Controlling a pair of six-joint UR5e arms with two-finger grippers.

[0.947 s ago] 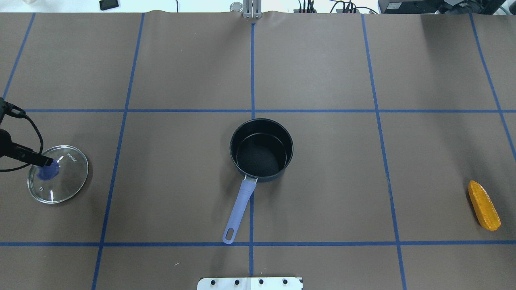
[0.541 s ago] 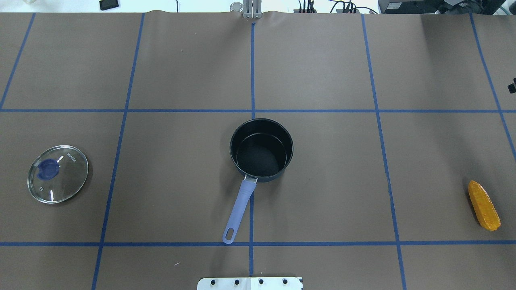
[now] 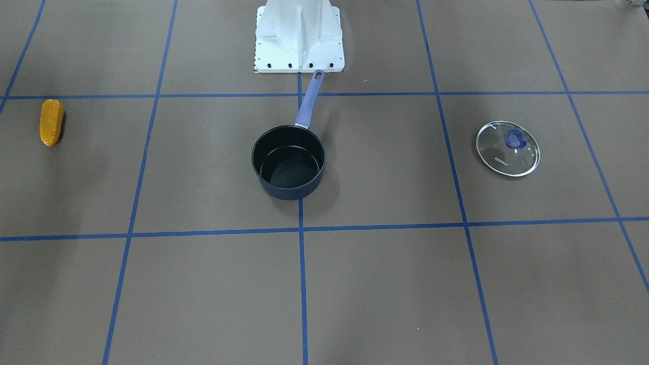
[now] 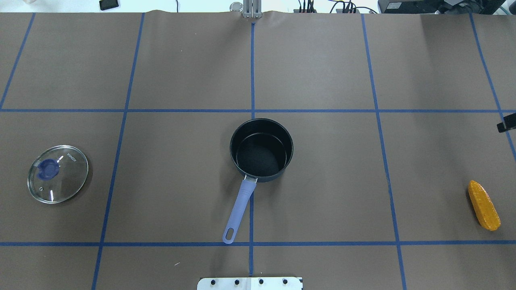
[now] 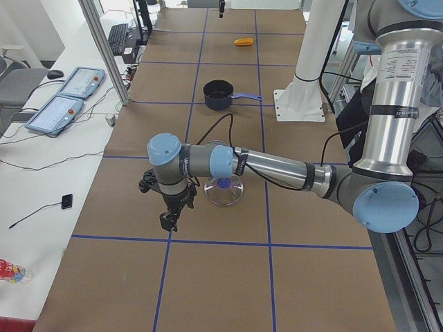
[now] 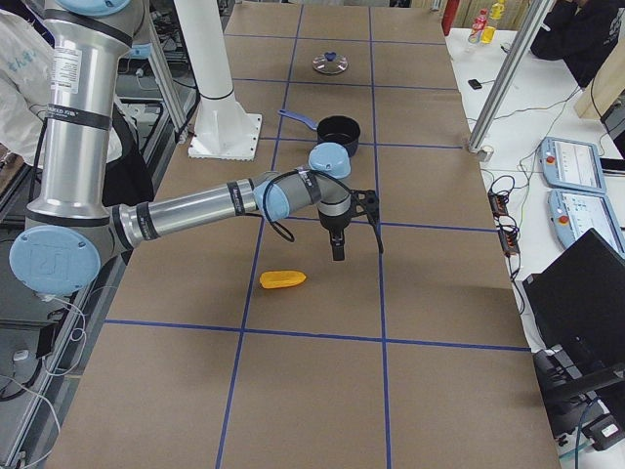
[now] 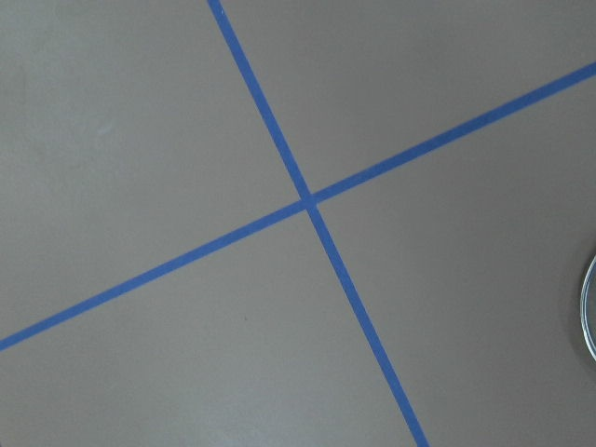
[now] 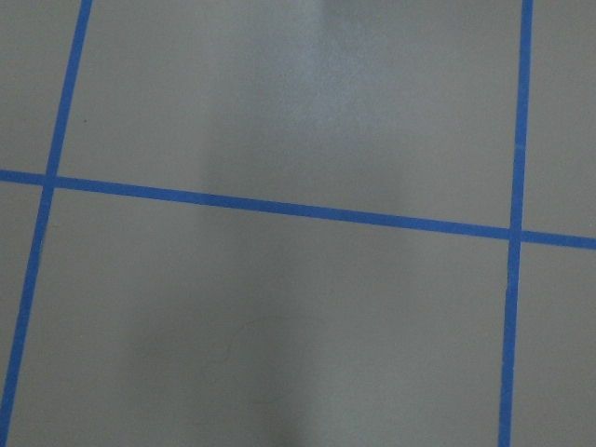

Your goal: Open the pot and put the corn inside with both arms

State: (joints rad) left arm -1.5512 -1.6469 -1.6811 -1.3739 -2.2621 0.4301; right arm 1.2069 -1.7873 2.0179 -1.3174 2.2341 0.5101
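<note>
1. Clock set on the overhead view, 12 o'clock pointing away from the robot. I've got the brown paper-covered bench [image 4: 322, 60] ruled into big squares by blue tape lines [image 4: 252, 72], with the white base plate [image 3: 299, 35] at 6 o'clock.
2. The pot [image 4: 258, 159] sits dead centre: round, dark, matte inside, open and empty. Its lilac handle [image 4: 239, 207] is flat with a hanging hole and points to about 7 o'clock.
3. The lid [image 4: 57, 174] lies flat at the pot's 9 o'clock, well apart. It is clear glass with a metal rim and a blue knob in the middle.
4. Nothing lies between pot and corn, only bare paper and tape.
5. The corn [image 4: 483, 205] lies on its side at roughly 3 to 4 o'clock from the pot, well apart, near the bench's right edge. It is a yellow-orange, bumpy-kernelled cob, its tapered tip toward 11 o'clock.
6. The right end effector [image 6: 337, 244] hangs fingers-down above the bench near the corn's 12 o'clock, not touching it. I cannot tell whether the fingers are apart or together.
7. The left end effector [image 5: 168, 220] points down beside the lid, around its 9 o'clock, clear of the glass. Only the side view shows it, so I cannot tell its state either.
</note>
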